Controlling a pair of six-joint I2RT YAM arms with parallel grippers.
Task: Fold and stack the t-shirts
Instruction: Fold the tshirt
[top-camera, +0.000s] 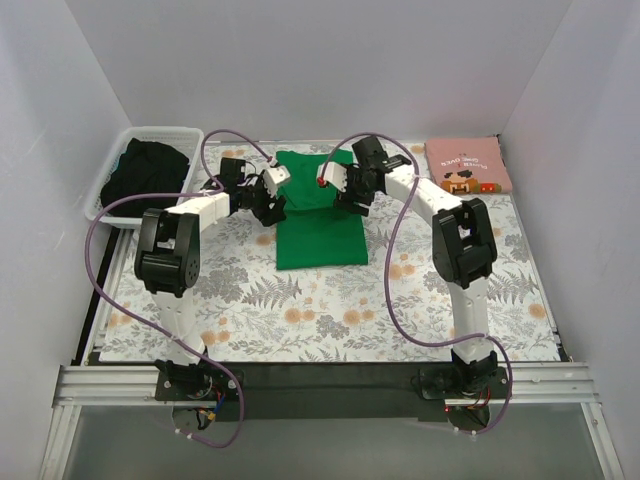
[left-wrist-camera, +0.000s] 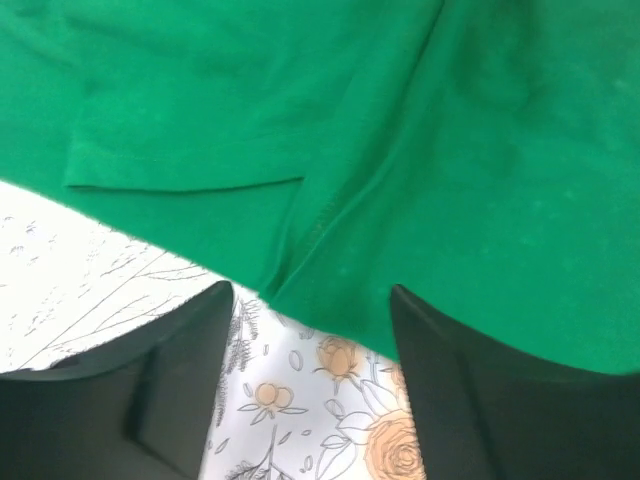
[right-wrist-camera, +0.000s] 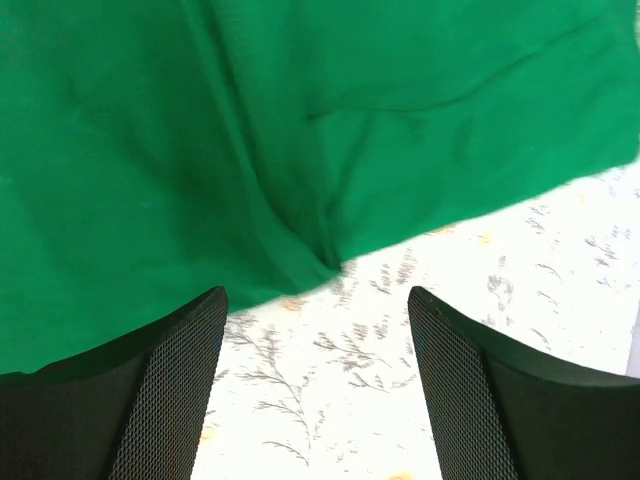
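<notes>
The bright green t-shirt lies partly folded as a long strip in the middle of the floral cloth. My left gripper is open at the shirt's left edge; the left wrist view shows the green cloth just ahead of its spread fingers, nothing between them. My right gripper is open at the shirt's right edge; the right wrist view shows the green hem ahead of its fingers, which are empty. The pale pink t-shirt with the cartoon print lies folded at the back right.
A white slatted basket holding dark cloth stands at the back left. The floral table cloth covers the table. White walls close in the left, back and right sides.
</notes>
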